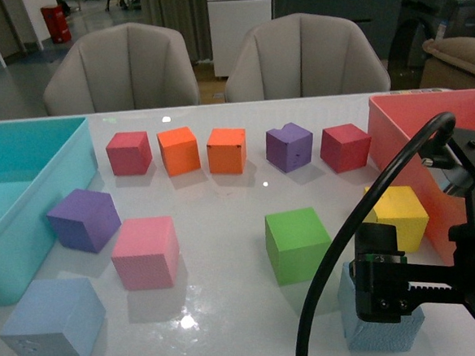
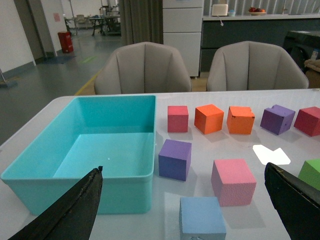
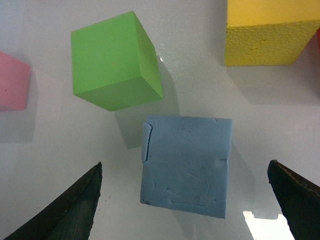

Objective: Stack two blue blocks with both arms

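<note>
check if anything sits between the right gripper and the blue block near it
Nothing. In the right wrist view the blue block lies inside the span of the open right gripper, with only bare table between them.

The pale sky-blue foam cube (image 3: pixel 186 165) is plain matte. The teal plastic bin (image 2: pixel 125 192) and pink foam cube (image 2: pixel 232 181) are solid-coloured.

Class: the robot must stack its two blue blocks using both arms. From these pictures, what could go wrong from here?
1. The right gripper hangs open over a blue block whose foam is creased; squeezing may deform it, so it might sit tilted.
2. The green cube stands close beside that block; a descending finger could nudge it.
3. The other blue block lies near the teal bin and the pink cube; the open left gripper could catch either one.
</note>
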Motion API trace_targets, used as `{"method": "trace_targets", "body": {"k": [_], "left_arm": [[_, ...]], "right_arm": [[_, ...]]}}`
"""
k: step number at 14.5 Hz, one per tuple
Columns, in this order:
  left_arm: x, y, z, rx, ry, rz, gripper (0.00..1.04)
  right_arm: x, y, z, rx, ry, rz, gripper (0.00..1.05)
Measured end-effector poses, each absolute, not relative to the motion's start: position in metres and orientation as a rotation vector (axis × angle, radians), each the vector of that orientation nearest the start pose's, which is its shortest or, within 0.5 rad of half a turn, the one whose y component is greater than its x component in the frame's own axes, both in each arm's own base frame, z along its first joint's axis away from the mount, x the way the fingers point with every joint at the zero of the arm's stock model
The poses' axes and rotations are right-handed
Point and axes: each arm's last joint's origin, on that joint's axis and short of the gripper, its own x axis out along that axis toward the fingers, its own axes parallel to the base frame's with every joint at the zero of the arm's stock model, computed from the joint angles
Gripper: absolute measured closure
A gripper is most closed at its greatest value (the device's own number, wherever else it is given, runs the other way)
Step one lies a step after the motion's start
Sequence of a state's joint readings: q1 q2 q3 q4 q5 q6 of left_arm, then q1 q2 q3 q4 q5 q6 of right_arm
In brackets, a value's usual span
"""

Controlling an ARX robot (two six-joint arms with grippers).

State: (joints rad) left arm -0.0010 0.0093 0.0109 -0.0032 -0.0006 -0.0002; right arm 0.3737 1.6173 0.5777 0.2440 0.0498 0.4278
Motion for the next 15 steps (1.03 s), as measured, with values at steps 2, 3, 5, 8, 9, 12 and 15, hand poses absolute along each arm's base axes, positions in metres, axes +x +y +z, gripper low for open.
{"method": "trace_targets", "body": {"k": [2, 3, 5, 8, 9, 12, 15], "left_arm": [[0.098, 0.000, 0.166, 0.000, 0.001, 0.000, 0.07], [0.098, 0.000, 0.166, 0.000, 0.002, 0.000, 0.07], [0.098, 0.000, 0.166, 0.000, 0.002, 0.000, 0.07], [0.098, 0.000, 0.166, 0.000, 0.002, 0.000, 0.07], [0.098, 0.000, 0.166, 0.000, 0.002, 0.000, 0.07], [0.098, 0.000, 0.166, 0.000, 0.002, 0.000, 0.07], [0.098, 0.000, 0.166, 0.000, 0.002, 0.000, 0.07]], "right_arm": [[0.259, 0.100, 0.117, 0.233, 0.834, 0.131, 0.06], [0.260, 0.101, 0.116, 0.232, 0.836, 0.130, 0.06], [0.263, 0.102, 0.114, 0.230, 0.841, 0.128, 0.06], [0.267, 0.103, 0.112, 0.229, 0.847, 0.126, 0.06], [0.274, 0.105, 0.105, 0.223, 0.865, 0.121, 0.06], [0.283, 0.107, 0.056, 0.230, 0.936, 0.116, 0.09], [0.253, 0.093, 0.135, 0.170, 0.724, 0.133, 0.59]]}}
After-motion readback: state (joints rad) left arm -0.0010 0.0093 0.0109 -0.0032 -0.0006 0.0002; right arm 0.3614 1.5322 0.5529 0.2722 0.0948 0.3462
